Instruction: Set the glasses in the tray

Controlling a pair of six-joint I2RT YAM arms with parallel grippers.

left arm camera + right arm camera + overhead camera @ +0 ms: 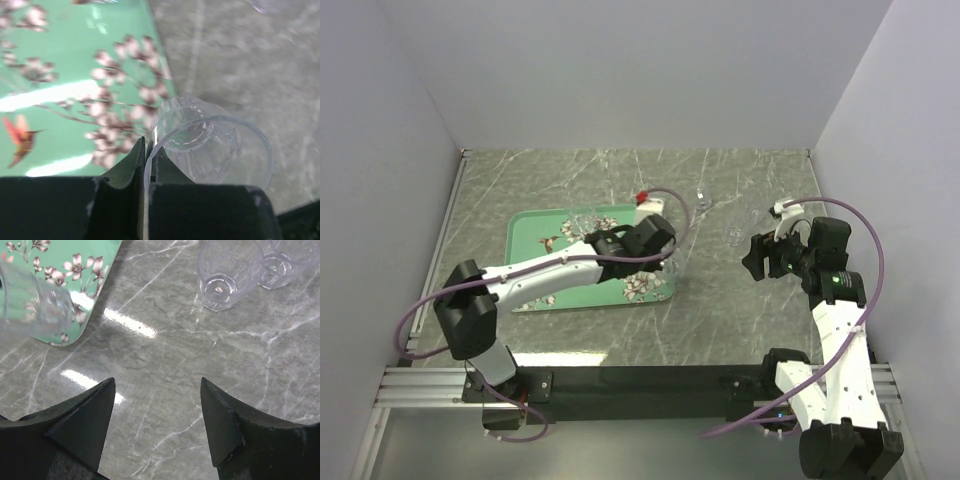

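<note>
- Left gripper (146, 150): dark fingers clamped together on the wall of a small clear colourless tumbler (215, 145), pinching it at the rim. The mouth faces the wrist camera.
- The held tumbler is at the right edge of the large mint-green rectangular tray (75, 65), printed with white blossoms and a red-brown bird. It rests on nothing.
- Right gripper (157, 410): fingers well apart, holding nothing, above the grey-green marble-patterned table (165, 350).
- Two more clear glasses (222, 277) stand side by side on the table, off the tray.

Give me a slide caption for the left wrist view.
Left gripper pinching the rim of a clear drinking glass at the edge of the mint-green floral tray.
</note>
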